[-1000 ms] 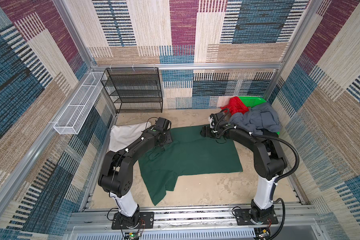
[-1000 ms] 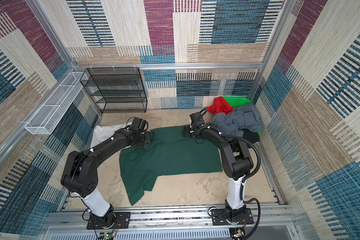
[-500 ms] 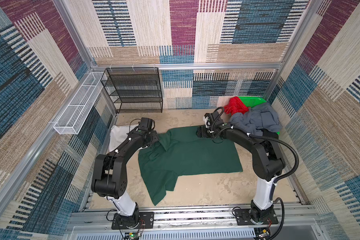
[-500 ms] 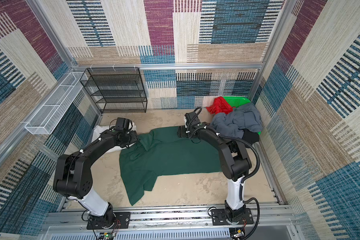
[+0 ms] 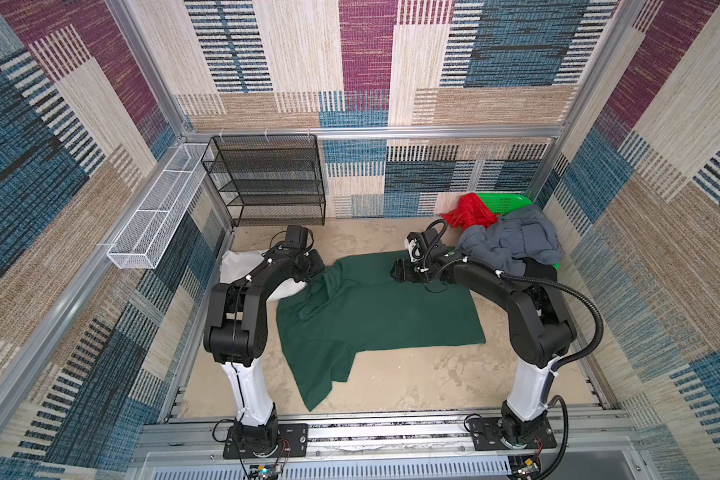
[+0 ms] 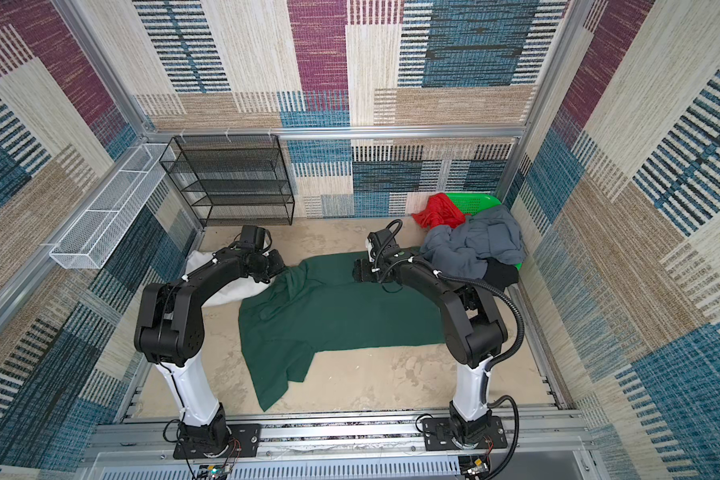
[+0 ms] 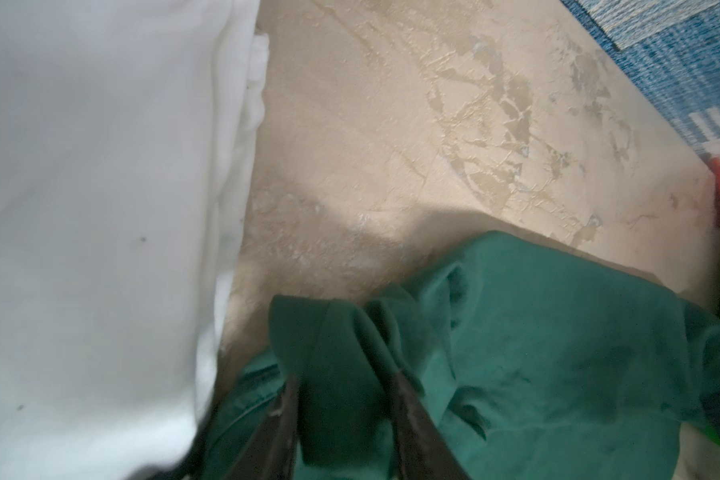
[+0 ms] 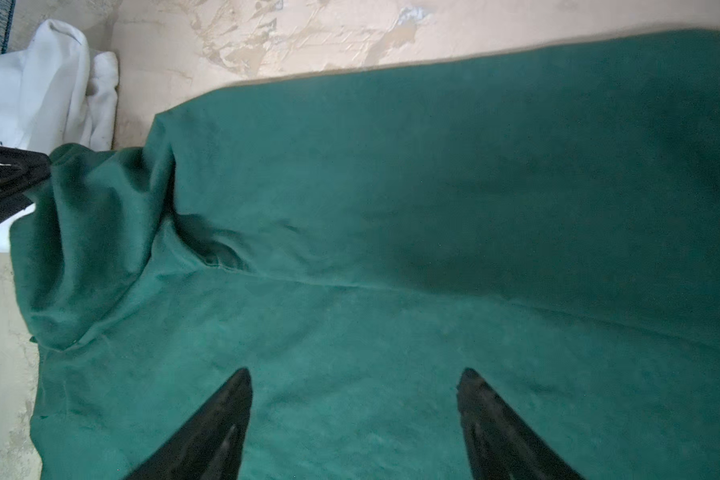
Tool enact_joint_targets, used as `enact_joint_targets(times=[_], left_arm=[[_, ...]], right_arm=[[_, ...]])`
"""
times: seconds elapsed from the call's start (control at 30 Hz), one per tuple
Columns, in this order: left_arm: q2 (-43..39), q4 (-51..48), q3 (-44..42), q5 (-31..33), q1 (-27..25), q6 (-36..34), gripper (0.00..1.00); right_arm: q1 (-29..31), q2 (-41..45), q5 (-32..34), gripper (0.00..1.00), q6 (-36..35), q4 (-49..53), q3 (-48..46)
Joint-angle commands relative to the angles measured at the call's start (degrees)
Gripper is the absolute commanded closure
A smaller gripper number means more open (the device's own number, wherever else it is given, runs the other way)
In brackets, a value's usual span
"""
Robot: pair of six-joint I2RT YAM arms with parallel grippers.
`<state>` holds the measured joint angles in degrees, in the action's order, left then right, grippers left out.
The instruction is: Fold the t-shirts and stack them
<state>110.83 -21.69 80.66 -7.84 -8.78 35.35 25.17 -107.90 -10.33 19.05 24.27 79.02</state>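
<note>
The dark green t-shirt (image 5: pixel 375 307) lies spread on the desk (image 5: pixel 412 374), at the centre of the frame in both top views. Its long axis runs left to right. The straight edge at the right looks like the hem, so the shoulders probably point left, with one sleeve trailing toward the lower left.

At the shirt's upper-left corner the left gripper (image 7: pixel 346 382) is clamped on a bunched fold of green cloth, likely to draw that sleeve out flat before folding. The right gripper (image 8: pixel 354 374) sits over the shirt's far edge with its jaws apart and holds nothing, seemingly ready to pin or take that edge.

A white t-shirt (image 5: pixel 235 270) lies beside the held corner. At the upper right, a red t-shirt (image 5: pixel 468 214), a grey-blue t-shirt (image 5: pixel 512 241) and a black t-shirt (image 5: pixel 537 272) are heaped on a green basket (image 5: pixel 504 203), waiting.
</note>
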Motion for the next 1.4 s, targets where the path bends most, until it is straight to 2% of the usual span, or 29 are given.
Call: enact_joint_targets(times=[0.0, 0.1, 0.3, 0.57, 0.83, 1.03, 1.23, 1.37], left_arm=[[1.4, -0.1, 2.2, -1.1, 0.0, -0.1, 0.71], [2.5, -0.3, 3.6, -1.1, 0.0, -0.4, 0.72], [4.5, -2.0, 7.4, -1.9, 0.0, -1.8, 1.0], [4.6, -5.1, 10.3, -1.5, 0.0, -4.2, 1.0], [4.1, -9.8, 15.5, 5.5, 1.3, -9.8, 1.0], [4.6, -8.2, 17.4, 9.2, 2.9, -15.0, 1.0], [7.5, -8.6, 19.7, 6.8, 6.2, -17.0, 1.0], [6.0, -6.4, 17.4, 5.8, 7.9, -16.6, 1.0]], right_arm=[[0.1, -0.1, 0.6, 0.22, 0.6, -0.7, 0.2], [0.0, -0.2, 0.6, 0.22, 0.6, -0.6, 0.5], [0.0, -0.2, 0.9, 0.23, 0.4, -0.5, 0.6], [0.1, 0.1, 1.4, 0.23, 0.3, -0.6, -0.2], [0.0, 0.0, 2.7, 0.23, -0.2, -0.3, -0.5], [0.0, -1.6, 4.6, 0.23, -0.6, 0.2, -0.8], [0.0, -3.4, 6.8, 0.24, -0.7, 0.8, -0.8], [-0.1, -4.6, 8.5, 0.24, -0.6, 1.1, -1.4]])
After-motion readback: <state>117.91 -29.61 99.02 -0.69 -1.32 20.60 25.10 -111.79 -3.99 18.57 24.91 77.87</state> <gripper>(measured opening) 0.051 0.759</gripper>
